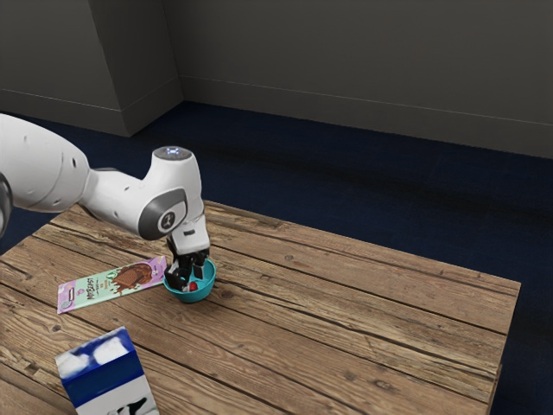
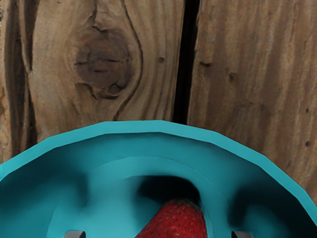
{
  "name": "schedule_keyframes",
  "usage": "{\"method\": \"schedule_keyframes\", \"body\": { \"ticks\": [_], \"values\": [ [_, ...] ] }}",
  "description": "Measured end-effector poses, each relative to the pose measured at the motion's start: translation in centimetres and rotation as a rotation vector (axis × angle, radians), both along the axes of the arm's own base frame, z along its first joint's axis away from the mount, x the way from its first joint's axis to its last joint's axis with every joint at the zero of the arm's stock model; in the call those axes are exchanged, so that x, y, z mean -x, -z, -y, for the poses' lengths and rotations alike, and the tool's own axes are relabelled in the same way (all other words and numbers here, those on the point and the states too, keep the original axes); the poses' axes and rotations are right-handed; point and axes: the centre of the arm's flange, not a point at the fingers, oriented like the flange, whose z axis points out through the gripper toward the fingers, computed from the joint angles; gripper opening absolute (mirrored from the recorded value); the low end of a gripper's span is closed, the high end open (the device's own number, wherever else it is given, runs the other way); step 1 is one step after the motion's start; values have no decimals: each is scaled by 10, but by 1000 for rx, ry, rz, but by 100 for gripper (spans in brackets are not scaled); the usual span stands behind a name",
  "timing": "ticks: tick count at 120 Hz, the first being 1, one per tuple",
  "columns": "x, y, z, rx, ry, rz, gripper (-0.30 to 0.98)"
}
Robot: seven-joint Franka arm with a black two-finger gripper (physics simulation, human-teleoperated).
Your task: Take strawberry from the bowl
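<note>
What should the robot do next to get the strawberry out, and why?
I'd probably ease the end effector down a little, keeping it open. It's already over the blue bowl, and its two fingertips stand apart with the strawberry lined up between them, touching neither. Going a bit lower should help them get a good grip.

Indoor room, rendered; exact use could not be told. Plain grey walls (image 1: 346,52) met in a corner, with a matching baseboard (image 1: 346,113) along the foot. Floor (image 1: 371,190) was dark blue, carpet-like. Table (image 1: 346,328) was of rough brown planks; wrist view showed a dark knot (image 2: 104,62) and a deep seam (image 2: 184,64). White robot arm (image 1: 43,164) over it hinted at a lab; chocolate bar (image 1: 112,284) and blue-and-white carton (image 1: 104,372) leaned towards a kitchen, but settled neither.
</note>
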Motion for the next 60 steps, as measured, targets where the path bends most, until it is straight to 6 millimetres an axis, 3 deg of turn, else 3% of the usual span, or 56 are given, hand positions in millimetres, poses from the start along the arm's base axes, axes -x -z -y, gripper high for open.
{"method": "schedule_keyframes", "body": {
  "ticks": [48,60],
  "values": [
    [-2,7,-1,2,25,8,33],
    [-3,6,-1,5,24,16,27]
  ]
}}
